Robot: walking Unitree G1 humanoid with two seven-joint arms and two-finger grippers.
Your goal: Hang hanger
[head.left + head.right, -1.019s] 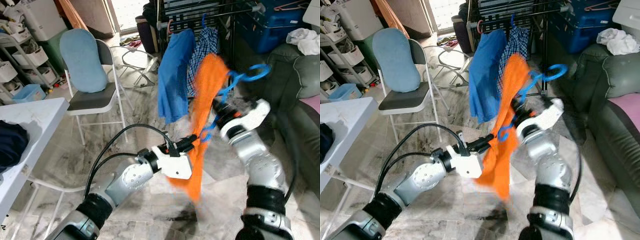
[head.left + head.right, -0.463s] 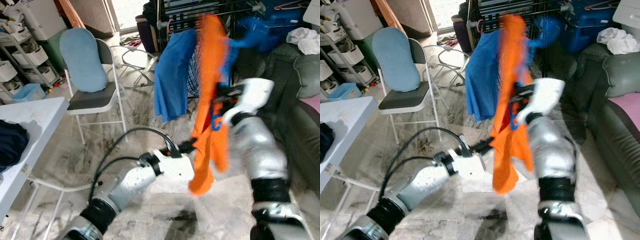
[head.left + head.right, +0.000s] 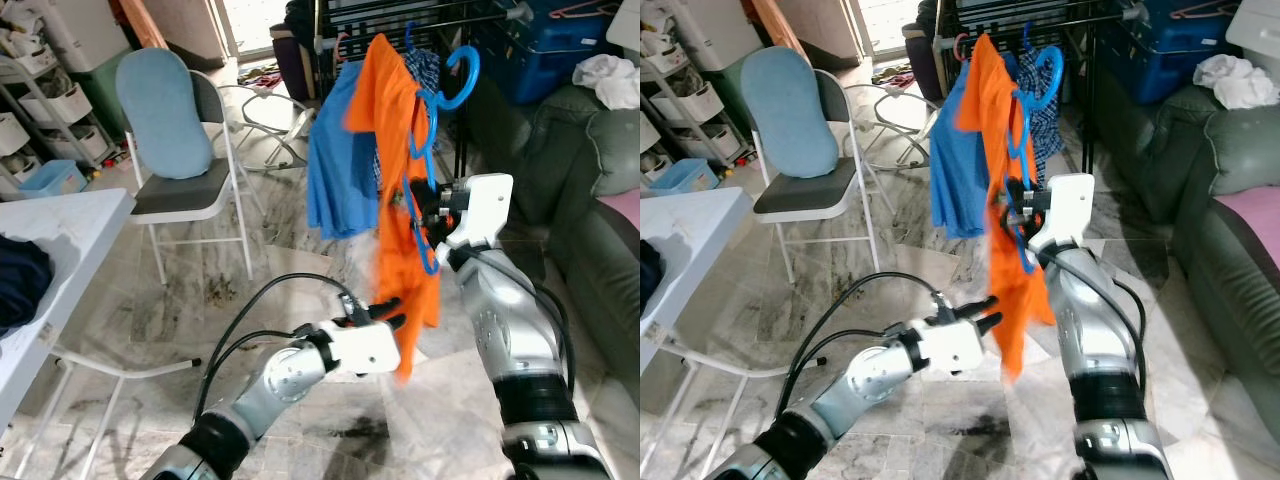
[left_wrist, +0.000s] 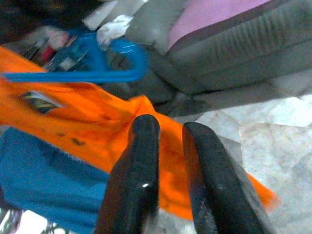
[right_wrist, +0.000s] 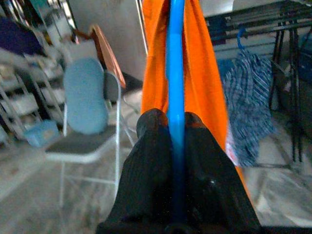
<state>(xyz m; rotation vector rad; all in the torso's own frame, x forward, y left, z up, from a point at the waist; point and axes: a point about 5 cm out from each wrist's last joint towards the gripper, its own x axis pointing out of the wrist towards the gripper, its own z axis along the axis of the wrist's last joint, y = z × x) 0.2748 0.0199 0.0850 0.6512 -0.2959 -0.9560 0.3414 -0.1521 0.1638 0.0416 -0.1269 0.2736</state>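
Here the right gripper has its jaws clamped on the blue hanger, upright, hook just below the rack. Left gripper, jaws slightly parted, empty, sits by the orange shirt hem.

No text, label, brand or number can be read anywhere here. The one candidate is a small dark tag on the orange shirt, and it is too blurred to make out.
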